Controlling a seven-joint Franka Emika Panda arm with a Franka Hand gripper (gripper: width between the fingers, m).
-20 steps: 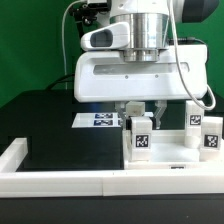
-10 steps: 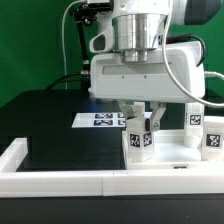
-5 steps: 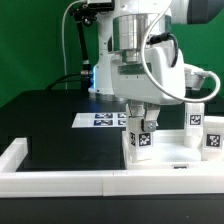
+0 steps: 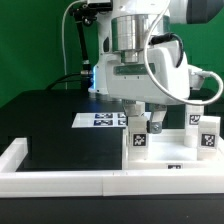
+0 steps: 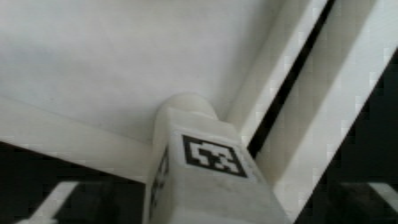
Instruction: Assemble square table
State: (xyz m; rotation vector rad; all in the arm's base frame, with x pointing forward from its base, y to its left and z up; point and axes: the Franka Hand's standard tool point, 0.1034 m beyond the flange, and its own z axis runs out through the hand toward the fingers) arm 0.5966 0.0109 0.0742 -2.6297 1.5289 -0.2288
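Note:
The square table slab (image 4: 172, 152) lies flat at the exterior view's front right, inside the border wall. A white leg block (image 4: 138, 137) with a black-white tag stands upright on the slab's left part. My gripper (image 4: 140, 120) reaches straight down over it and is open around its top. In the wrist view the leg (image 5: 210, 160) rises between my dark fingers (image 5: 107, 205), with the gripper (image 5: 214, 205) around it and the slab (image 5: 107, 70) behind. Two more tagged legs (image 4: 196, 120) (image 4: 209, 140) stand at the slab's right side.
The long white U-shaped border wall (image 4: 60, 178) runs along the front and turns back at the left. The marker board (image 4: 100, 120) lies on the black table behind the leg. The arm's cables hang at the back.
My hand has turned about a quarter turn around its vertical axis, from broadside to narrow. The leg stays at the same spot on the slab, shifted slightly left.

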